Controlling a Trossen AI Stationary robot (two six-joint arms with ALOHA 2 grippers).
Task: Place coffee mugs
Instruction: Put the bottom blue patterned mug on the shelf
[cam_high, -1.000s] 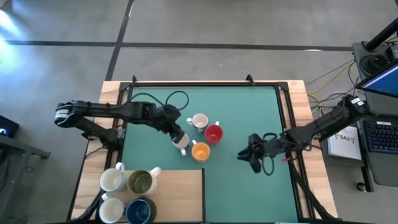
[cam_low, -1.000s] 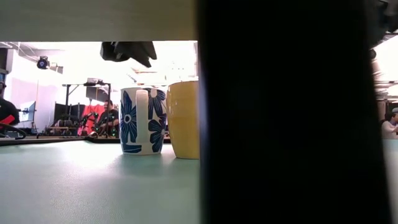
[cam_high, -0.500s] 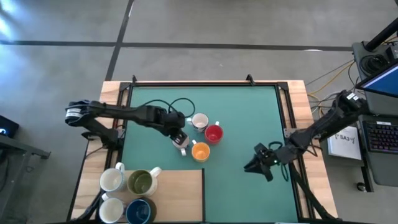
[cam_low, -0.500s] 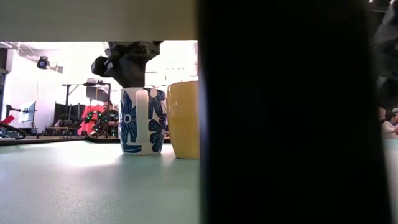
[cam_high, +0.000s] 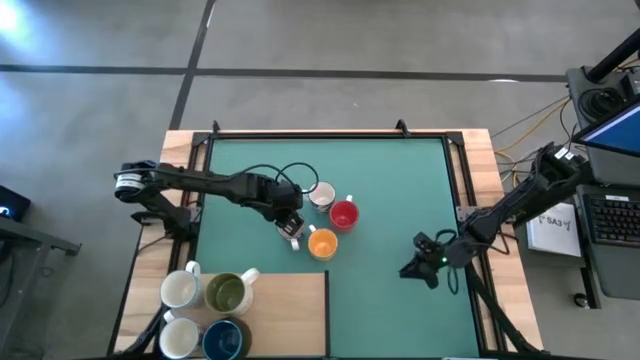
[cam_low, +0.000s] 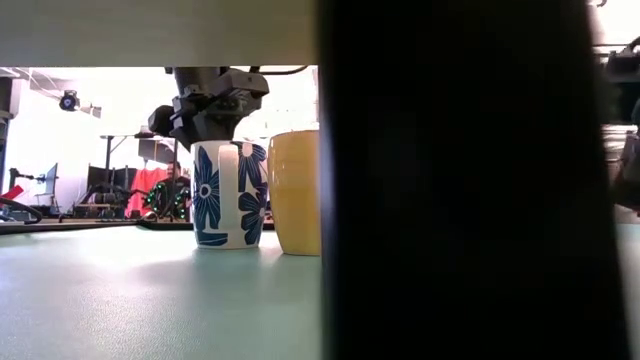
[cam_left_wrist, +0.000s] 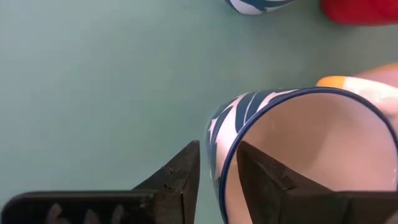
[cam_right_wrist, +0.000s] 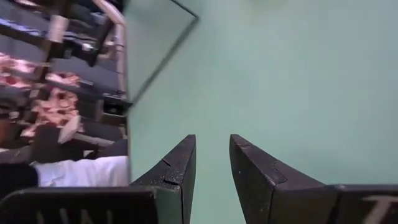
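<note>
Four coffee mugs stand bunched mid-mat: a white mug with blue flowers, an orange one, a red one and another white one. My left gripper points steeply down over the flowered mug. It is open, one finger inside and one outside the mug's rim, with a thin gap on each side. My right gripper hangs open and holds nothing over the mat's near right part.
A wooden board at the near left carries two white mugs, an olive one and a dark blue one. A broad dark shape blocks the middle of the low view. Bare green mat lies at the far right.
My left gripper has come down over the flowered mug and tipped steeper, until its fingers stand astride the rim. My right gripper has sunk and drawn back toward the table's near right, rolling as it went. No mug has moved.
</note>
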